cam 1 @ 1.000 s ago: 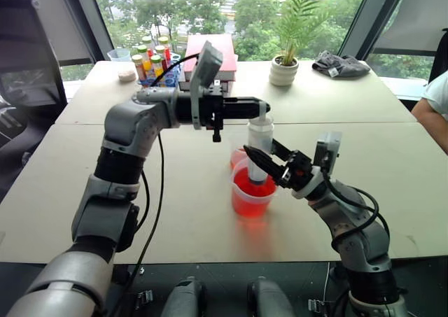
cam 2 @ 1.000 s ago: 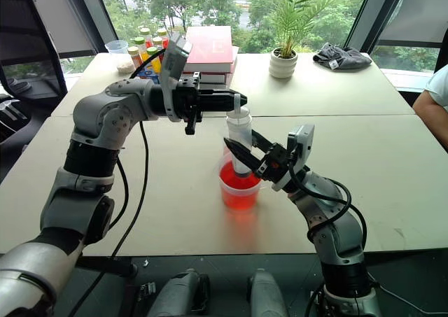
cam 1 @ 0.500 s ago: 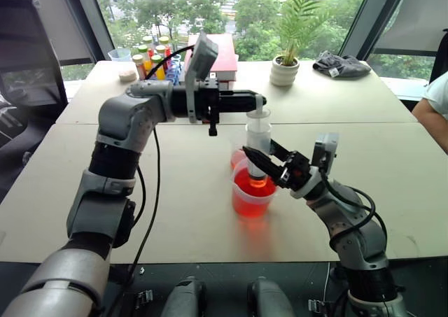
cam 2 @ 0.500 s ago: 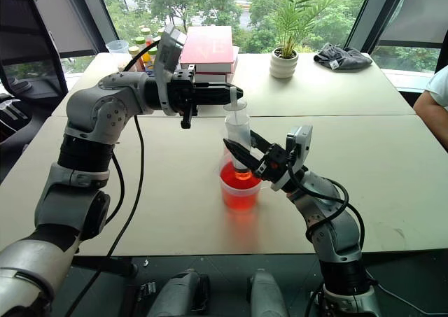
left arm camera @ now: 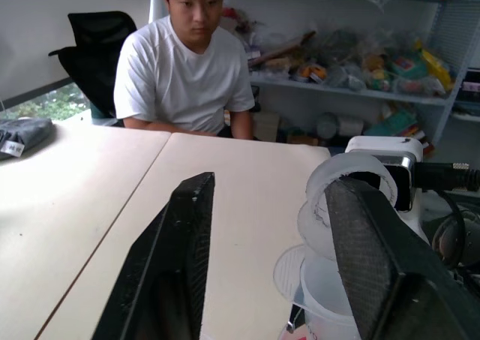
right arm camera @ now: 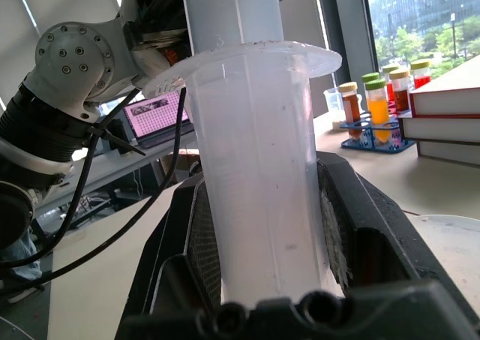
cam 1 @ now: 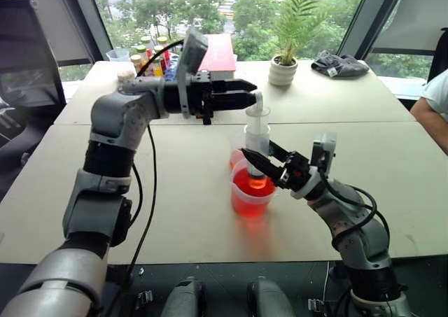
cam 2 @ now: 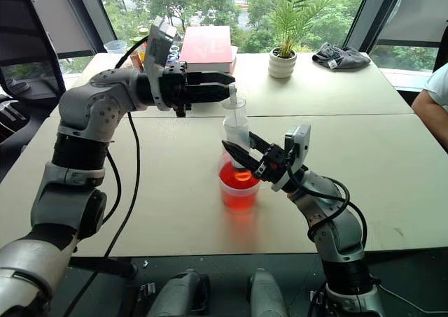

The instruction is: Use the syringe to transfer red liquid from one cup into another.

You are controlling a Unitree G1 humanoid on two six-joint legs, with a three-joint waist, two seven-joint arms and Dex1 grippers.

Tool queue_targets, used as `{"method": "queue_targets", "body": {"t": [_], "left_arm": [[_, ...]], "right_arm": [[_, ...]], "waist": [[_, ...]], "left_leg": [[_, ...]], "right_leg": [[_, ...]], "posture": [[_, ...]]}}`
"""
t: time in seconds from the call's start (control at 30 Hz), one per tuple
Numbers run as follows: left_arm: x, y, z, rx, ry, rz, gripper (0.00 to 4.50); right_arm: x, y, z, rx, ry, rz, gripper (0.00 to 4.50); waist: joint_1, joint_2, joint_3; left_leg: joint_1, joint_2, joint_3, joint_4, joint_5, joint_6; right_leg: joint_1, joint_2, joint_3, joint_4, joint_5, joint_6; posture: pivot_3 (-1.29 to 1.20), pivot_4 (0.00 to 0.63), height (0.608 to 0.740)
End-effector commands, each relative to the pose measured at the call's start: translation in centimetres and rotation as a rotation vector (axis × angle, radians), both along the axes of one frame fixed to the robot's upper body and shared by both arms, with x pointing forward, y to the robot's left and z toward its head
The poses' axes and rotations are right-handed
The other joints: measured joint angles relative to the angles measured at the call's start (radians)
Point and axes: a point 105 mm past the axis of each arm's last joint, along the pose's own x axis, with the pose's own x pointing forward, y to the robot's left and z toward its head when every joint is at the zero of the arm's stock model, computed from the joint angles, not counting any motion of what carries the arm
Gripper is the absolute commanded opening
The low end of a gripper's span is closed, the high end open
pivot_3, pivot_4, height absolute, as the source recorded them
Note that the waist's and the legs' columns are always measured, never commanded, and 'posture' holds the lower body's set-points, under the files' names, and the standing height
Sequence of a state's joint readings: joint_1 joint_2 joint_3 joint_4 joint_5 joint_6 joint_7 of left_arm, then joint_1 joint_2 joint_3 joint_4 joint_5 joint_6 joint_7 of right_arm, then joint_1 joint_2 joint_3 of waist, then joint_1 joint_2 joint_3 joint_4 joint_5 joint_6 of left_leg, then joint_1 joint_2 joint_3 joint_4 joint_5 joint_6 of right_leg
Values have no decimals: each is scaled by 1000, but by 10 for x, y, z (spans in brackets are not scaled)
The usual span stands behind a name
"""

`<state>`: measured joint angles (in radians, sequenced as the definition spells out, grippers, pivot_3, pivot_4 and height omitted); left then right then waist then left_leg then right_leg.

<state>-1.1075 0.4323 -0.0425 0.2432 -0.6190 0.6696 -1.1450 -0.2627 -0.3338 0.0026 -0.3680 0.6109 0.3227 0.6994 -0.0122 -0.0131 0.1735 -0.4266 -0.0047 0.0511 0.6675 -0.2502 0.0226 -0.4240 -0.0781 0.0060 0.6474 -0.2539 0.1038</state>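
Note:
The syringe (cam 1: 257, 138) stands upright with its tip down in the larger cup (cam 1: 250, 199), which holds red liquid (cam 1: 248, 191). Some red shows low in the barrel. My right gripper (cam 1: 257, 149) is shut on the barrel, which sits between its fingers (right arm camera: 352, 212) in the right wrist view. My left gripper (cam 1: 249, 92) points level at the white plunger top (cam 1: 257, 96) and is open. In the left wrist view the plunger top (left arm camera: 346, 176) lies beside one finger (left arm camera: 375, 257). The smaller cup (cam 1: 236, 156) stands just behind the larger cup, tinted red.
At the table's far side stand a rack of coloured vials (cam 1: 150, 54), stacked red books (cam 1: 218, 51), a potted plant (cam 1: 283, 68) and a dark cloth (cam 1: 339, 65). A person sits at the right edge (cam 1: 435, 96), seen also across the table (left arm camera: 187, 70).
My left gripper opened and let go of the plunger top, after drawing it upward a little. The right gripper kept still on the barrel.

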Motion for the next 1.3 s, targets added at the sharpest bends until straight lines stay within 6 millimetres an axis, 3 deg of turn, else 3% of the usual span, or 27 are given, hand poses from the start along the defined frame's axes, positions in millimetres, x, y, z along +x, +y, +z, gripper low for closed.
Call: {"method": "queue_targets", "body": {"t": [0.03,0.07,0.37,0.47,0.6,0.73,0.83,0.97,1.13,1.3], "left_arm": [[-9,4,20,-22,-90,-5,4039],[-9,6,18,-14,-88,-3,4479],[-3,35,-4,40,-38,95,4479],[0,54,-10,58,-25,172,4479],[2,64,-11,59,-24,218,4479],[1,63,-11,56,-29,221,4479],[0,60,-9,46,-40,222,4479],[-3,55,-4,32,-50,217,4479],[-4,45,5,8,-67,191,4479],[1,31,18,-24,-97,168,4479]], "right_arm": [[-6,3,18,11,-64,28,1419],[-6,3,21,13,-72,26,1419],[-3,-8,45,46,-106,-5,1419],[0,-12,71,82,-132,-6,1419],[16,-12,106,138,-161,-3,1419],[41,-11,122,164,-190,-21,1419],[63,-6,117,167,-221,-44,1419],[83,0,95,179,-214,-69,1419],[93,5,64,139,-206,-93,1419],[94,7,50,118,-196,-98,1419]], "waist": [[0,0,0],[1,0,0],[-1,0,0],[-4,0,0],[0,0,0],[3,0,0],[0,0,0],[-4,0,0],[-3,0,0],[-2,0,0]], "left_leg": [[0,0,0,0,0,0],[0,0,0,0,0,0],[0,0,0,0,0,0],[0,0,0,0,0,0],[0,1,0,0,0,0],[0,0,0,0,0,0],[0,0,1,0,0,0],[0,0,1,-1,0,0],[0,0,1,-1,0,0],[0,0,1,-1,0,-1]], "right_leg": [[0,0,0,0,0,0],[0,0,0,0,0,0],[0,0,0,0,0,0],[-1,0,1,1,0,0],[-1,-1,0,1,0,0],[0,-1,0,1,0,0],[0,-1,0,0,0,0],[-1,-1,0,0,0,0],[-1,-1,0,0,0,0],[-1,-1,0,0,0,0]], "posture": [[0,150,740],[0,150,740],[0,150,740],[0,150,740],[0,150,740],[0,150,740],[0,150,740],[0,150,740],[0,150,740],[0,150,740]]}}
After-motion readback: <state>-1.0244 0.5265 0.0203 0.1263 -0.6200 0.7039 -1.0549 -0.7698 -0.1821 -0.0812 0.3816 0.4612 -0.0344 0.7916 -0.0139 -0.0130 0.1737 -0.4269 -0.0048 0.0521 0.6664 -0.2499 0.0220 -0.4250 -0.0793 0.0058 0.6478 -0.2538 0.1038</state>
